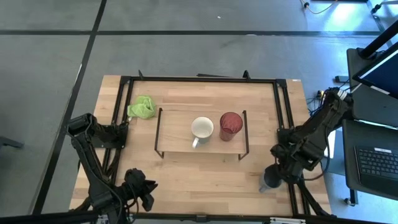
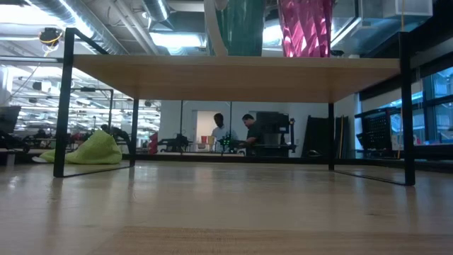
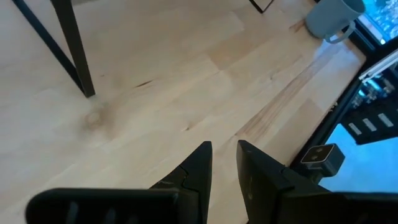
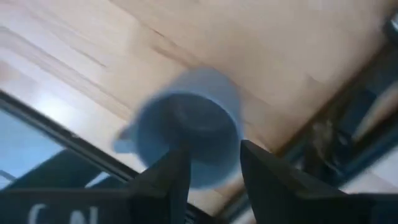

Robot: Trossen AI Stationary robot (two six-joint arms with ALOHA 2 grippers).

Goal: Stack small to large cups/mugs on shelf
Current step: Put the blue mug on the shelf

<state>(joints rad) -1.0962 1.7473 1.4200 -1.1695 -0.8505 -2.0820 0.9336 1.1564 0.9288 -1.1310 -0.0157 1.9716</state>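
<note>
grey floor [image 1: 186, 50] | ceiling ducts [image 2: 92, 21] | two people [image 2: 233, 131] | laptop [image 1: 379, 162]

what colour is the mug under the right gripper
Grey-blue. The small mug sits just beyond the right gripper, clearest in the right wrist view.

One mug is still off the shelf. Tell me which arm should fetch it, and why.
Right. The right gripper hangs open directly over the grey-blue mug at the table's right front edge. The left gripper waits at the left front corner, far from it. The white mug and red tumbler already stand on the shelf.
</note>
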